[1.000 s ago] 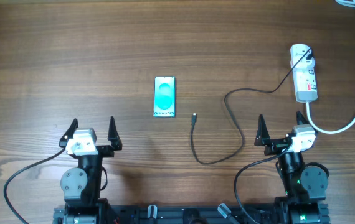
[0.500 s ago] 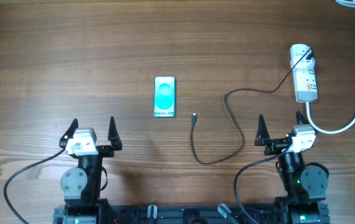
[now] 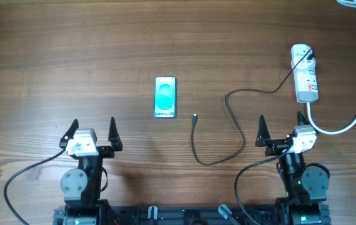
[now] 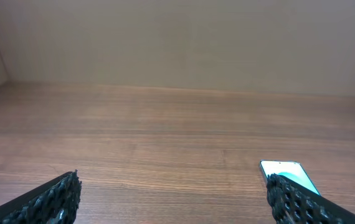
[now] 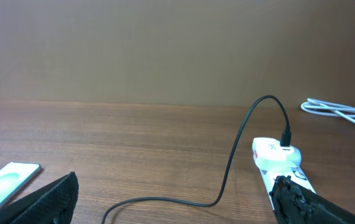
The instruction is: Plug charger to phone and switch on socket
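Charger (image 3: 253, 91) slack is looping closest to me, its lowest bend lying level with the two arms, and I am reading that as spare cable left to draw on. On either side of it the left gripper (image 3: 93, 122) and the right gripper (image 3: 281, 119) are sitting at the near edge of the table (image 3: 72, 50). Both have their jaws spread wide apart, holding nothing and touching nothing, and the left wrist view is showing mostly bare wood between the fingers, the right one the black cable and the socket beyond. A little farther out the connector tip (image 3: 195, 116) is lying loose on the wood, just right of the phone (image 3: 165, 97) and apart from it, so nothing is plugged in yet. The phone is lying flat with its turquoise screen up, ahead of the left gripper, so I am guessing that arm is meant to steady it. Farthest out, ahead of the right gripper, the socket (image 3: 305, 75) is lying near the right side. The black plug (image 3: 308, 57) is already sitting in its far end, and a thick white lead (image 3: 346, 128) is running off toward the edge. I cannot tell the switch position from here.
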Controlling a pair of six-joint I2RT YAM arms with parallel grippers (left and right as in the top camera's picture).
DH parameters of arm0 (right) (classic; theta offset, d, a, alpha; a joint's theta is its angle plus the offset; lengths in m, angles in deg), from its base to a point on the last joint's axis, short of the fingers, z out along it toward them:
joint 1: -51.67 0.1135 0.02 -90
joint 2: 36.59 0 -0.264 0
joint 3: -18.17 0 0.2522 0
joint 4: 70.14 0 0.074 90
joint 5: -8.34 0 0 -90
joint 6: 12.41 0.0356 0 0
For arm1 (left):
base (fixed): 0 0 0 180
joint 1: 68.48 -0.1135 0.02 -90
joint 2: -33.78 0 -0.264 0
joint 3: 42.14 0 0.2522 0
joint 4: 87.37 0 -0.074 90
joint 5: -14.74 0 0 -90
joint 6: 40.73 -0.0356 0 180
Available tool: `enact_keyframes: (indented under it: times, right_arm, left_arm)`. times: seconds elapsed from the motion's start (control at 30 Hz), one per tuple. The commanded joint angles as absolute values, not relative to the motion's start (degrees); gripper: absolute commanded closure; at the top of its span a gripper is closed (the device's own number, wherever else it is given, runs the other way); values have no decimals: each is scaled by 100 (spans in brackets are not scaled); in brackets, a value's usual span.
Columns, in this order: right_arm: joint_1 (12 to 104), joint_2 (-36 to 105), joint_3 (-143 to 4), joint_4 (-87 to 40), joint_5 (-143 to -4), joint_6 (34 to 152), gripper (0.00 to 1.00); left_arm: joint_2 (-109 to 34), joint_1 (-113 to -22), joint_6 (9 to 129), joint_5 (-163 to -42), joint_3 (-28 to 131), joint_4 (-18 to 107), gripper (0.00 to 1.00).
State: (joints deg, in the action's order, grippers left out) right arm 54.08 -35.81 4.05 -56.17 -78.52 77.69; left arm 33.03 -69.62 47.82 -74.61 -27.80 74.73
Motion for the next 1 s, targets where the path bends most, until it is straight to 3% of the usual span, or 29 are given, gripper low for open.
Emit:
enact_keyframes:
  times: [0.0,0.17,0.27,0.43,0.97]
  right_arm:
    - [5384,-3595,412,-5643,-7907,7762,0]
    - [5384,-3595,412,-5643,-7907,7762,0]
    - [5384,-3595,412,-5643,-7907,7765,1]
    - [5384,-3595,412,-5643,-7907,7762,0]
    - [5384,-3595,412,-5643,-7907,7765,0]
  left_arm:
    - [3340,-7008,4719,-9164,-2804,7609,0]
    - [3340,-7008,4714,-14123,-2804,8701,0]
    - [3340,-7008,4716,-15367,-2804,10131,0]
    - [3340,-7008,5136,-15594,-2804,11464,0]
    - [3340,-7008,5283,-15693,-2806,11469,0]
